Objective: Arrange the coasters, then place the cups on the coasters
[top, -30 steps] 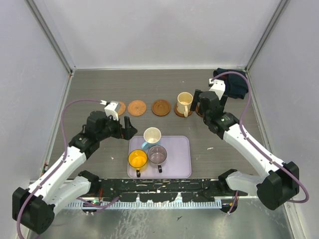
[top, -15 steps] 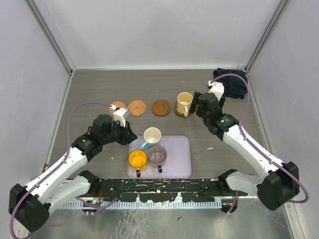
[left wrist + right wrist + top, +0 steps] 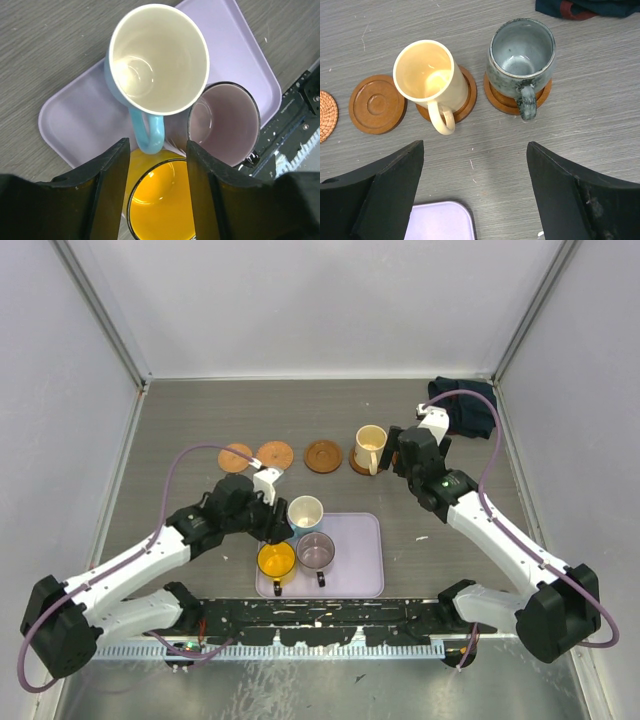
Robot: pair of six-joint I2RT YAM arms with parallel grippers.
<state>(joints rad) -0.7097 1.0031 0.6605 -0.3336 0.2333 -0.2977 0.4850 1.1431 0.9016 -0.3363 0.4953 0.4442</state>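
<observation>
Two cups look sorted. The cream cup (image 3: 427, 75) and the grey-green mug (image 3: 522, 55) each stand upright on their own coaster at the right end of the row. The right gripper (image 3: 475, 149) hangs over the table on the near side of them, jaws spread wide and holding nothing, so I'd guess it's finished with that pair. Three bare coasters (image 3: 274, 454) sit in a line to the left of the cream cup, presumably one for each cup that hasn't been moved.

Those three are bunched together at the left end of the lilac tray (image 3: 75, 125): the white-and-blue mug (image 3: 159, 59), the orange cup (image 3: 160, 202) and the purplish-grey cup (image 3: 225, 122), all touching or close to it. The left gripper (image 3: 157, 146) is lined up on the blue mug's handle (image 3: 148, 132). Its jaws are partly apart and the end of the handle sits between the fingertips, but neither finger is pressing on it as far as I can tell, so it's not gripping anything yet.

Going for the handle makes sense to me, though there's also room to get a finger down the mug's far side. The catch is that the handle points right at the orange cup, so closing there could easily nudge it.
</observation>
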